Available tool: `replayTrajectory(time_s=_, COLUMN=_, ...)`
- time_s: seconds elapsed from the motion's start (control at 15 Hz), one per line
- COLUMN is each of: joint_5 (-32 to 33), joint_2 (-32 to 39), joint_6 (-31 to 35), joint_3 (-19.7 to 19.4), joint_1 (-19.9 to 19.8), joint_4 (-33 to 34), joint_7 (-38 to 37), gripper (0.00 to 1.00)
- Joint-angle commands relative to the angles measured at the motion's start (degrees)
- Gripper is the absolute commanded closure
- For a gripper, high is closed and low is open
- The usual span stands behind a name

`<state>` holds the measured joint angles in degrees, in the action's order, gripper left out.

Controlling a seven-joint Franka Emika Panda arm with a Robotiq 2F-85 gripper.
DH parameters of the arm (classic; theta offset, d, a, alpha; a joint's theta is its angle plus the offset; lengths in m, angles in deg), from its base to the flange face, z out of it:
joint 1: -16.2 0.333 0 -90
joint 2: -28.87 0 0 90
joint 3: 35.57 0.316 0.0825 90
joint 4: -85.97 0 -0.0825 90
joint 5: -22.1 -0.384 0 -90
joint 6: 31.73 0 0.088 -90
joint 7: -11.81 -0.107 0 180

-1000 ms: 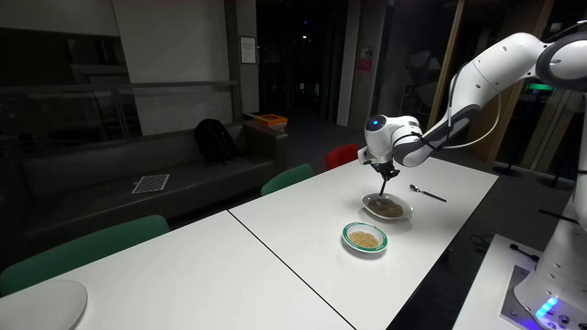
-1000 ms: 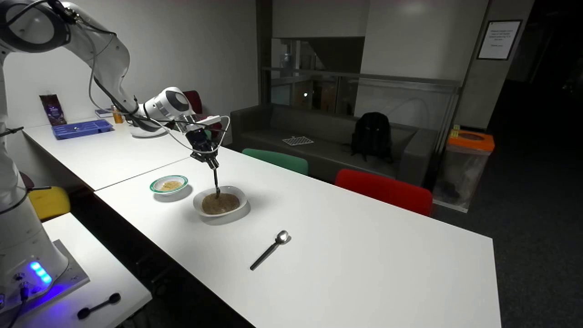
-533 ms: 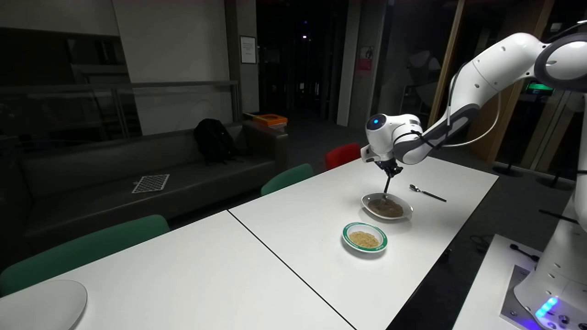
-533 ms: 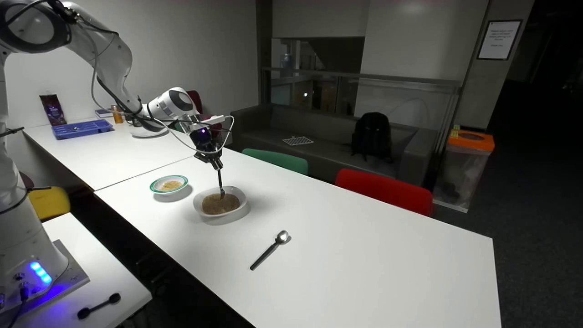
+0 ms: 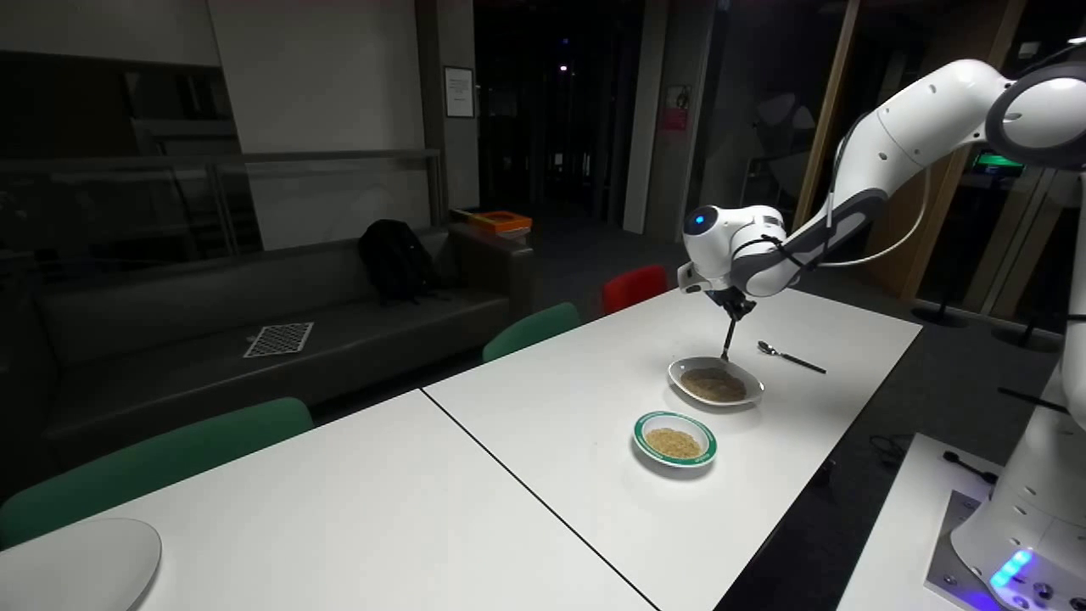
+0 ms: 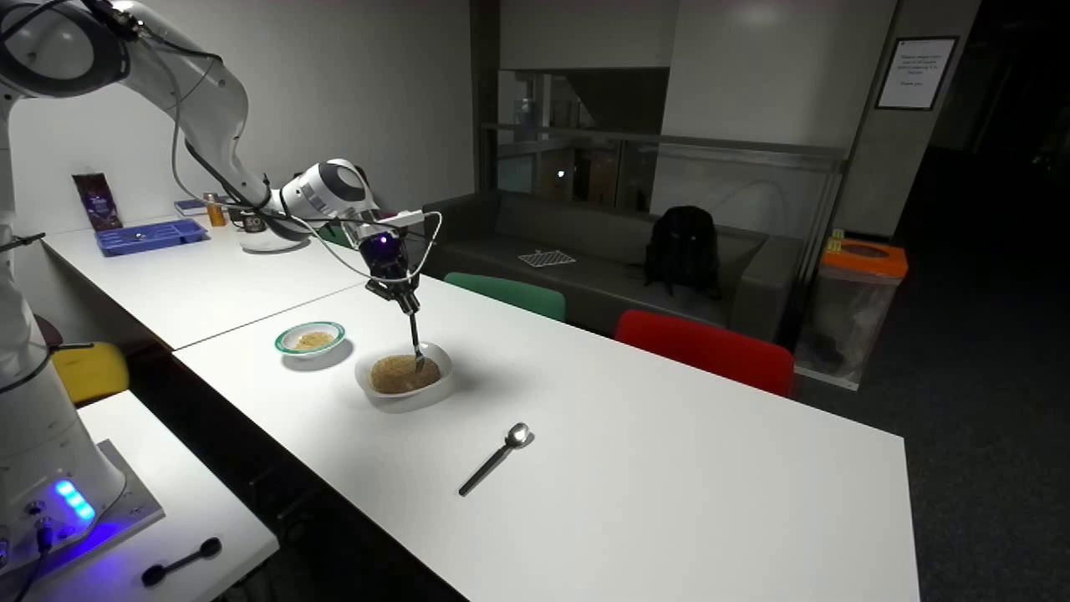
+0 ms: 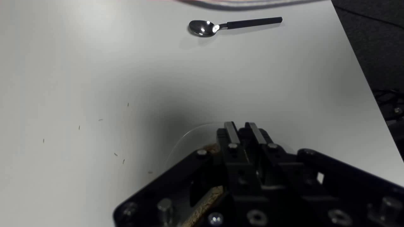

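Note:
My gripper is shut on the dark handle of a fork [image 6: 415,334]. The gripper shows in both exterior views [image 5: 736,312] [image 6: 408,308] and in the wrist view [image 7: 242,126], where its fingers stand close together with a narrow gap. The fork points down, slightly tilted, its metal head at a white bowl [image 5: 675,373] of brown grains [image 5: 713,385]. In an exterior view the head meets the far rim; I cannot tell whether it touches. In the wrist view the fingers hide most of the bowl [image 7: 181,142] and the fork.
A spoon [image 7: 252,23] with a black handle lies on the table beside the bowl. A green-rimmed bowl [image 5: 638,434] of pale grains stands nearby. Several loose grains [image 7: 115,154] lie on the table. A pale plate [image 5: 85,560], a blue tray [image 6: 150,238] and chairs [image 6: 706,347] stand further off.
The gripper and fork have moved across the bowl toward the spoon's side, and the fork head has risen to the rim in an exterior view. The bowls and spoon have not moved.

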<state>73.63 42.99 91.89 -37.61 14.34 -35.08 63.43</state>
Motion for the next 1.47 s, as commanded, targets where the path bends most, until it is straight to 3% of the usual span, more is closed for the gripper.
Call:
replayTrajectory(time_s=0.0, joint_5=1.17, joint_2=-0.12, joint_6=-1.68, joint_3=-0.22, joint_1=-0.95, joint_4=0.64, joint_7=1.3, gripper=0.97)
replayTrajectory(time_s=1.4, joint_5=0.69, joint_2=3.03, joint_6=-0.44, joint_3=0.76, joint_1=-0.7, joint_4=1.32, joint_7=1.78, gripper=0.97)
